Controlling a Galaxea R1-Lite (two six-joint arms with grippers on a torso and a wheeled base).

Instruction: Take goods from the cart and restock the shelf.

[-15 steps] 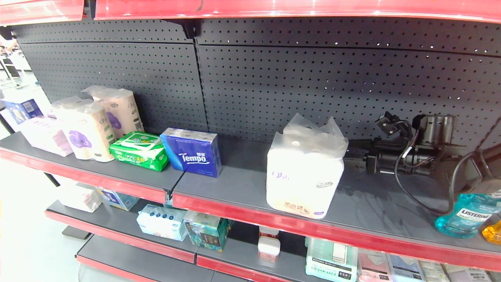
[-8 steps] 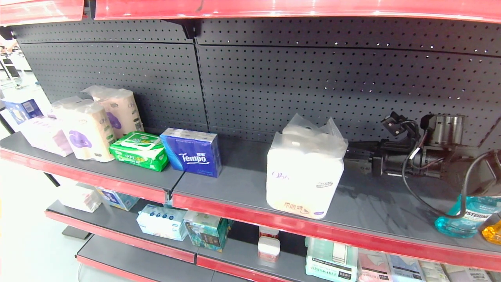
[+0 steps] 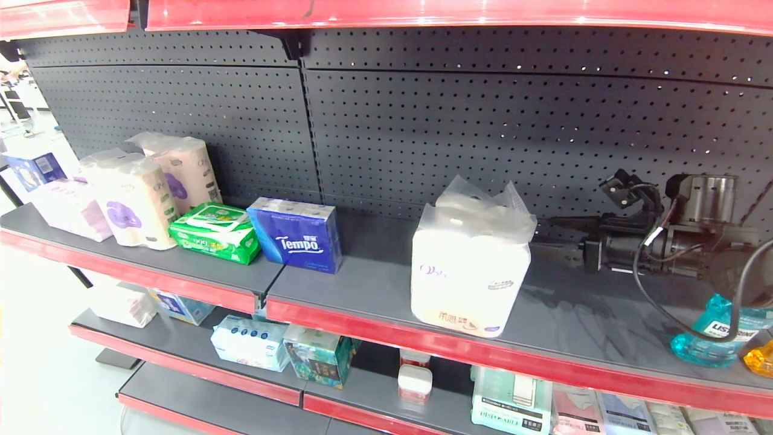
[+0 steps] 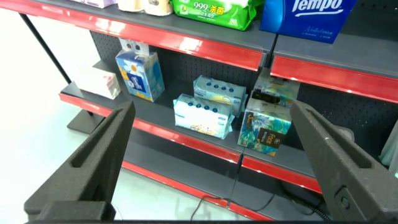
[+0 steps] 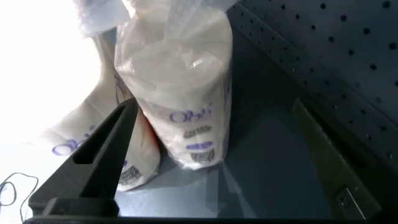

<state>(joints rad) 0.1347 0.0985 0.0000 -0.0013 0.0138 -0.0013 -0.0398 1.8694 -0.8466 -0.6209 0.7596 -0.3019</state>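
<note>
Right, start with your right pincer (image 3: 552,238): in the head view it lies low over the middle shelf (image 3: 362,284), pointing sideways at the toilet paper pack (image 3: 470,275), and its tips come just beside the pack's right face. From there you cannot tell whether they touch. The right wrist view gives you the jaws themselves: the right pincer (image 5: 212,107) stands spread wide with nothing gripped, and the toilet paper pack (image 5: 180,93) sits ahead in the gap, upright on the shelf floor, its loose plastic top bunched above. The pegboard back panel (image 5: 323,56) runs close along one finger.

Your left pincer (image 4: 212,107) is likewise spread and empty. Its wrist view looks past it at the lower shelf (image 4: 186,134), where a small blue box (image 4: 140,74), two white packs with blue dots (image 4: 208,109) and a teal box (image 4: 267,124) stand. The head view shows these partly tucked under the red shelf lip.

Further along the middle shelf, well apart from the toilet paper pack, sit a blue tissue pack (image 3: 297,234) and a green wipes pack (image 3: 214,232), touching. Beyond them are more wrapped roll packs (image 3: 133,196).

A blue mouthwash bottle (image 3: 715,335) is half hidden behind the right arm's cable, and an orange bottle (image 3: 761,357) is cut off at the edge. Part of the pack's wrap in the right wrist view is lost in glare.
</note>
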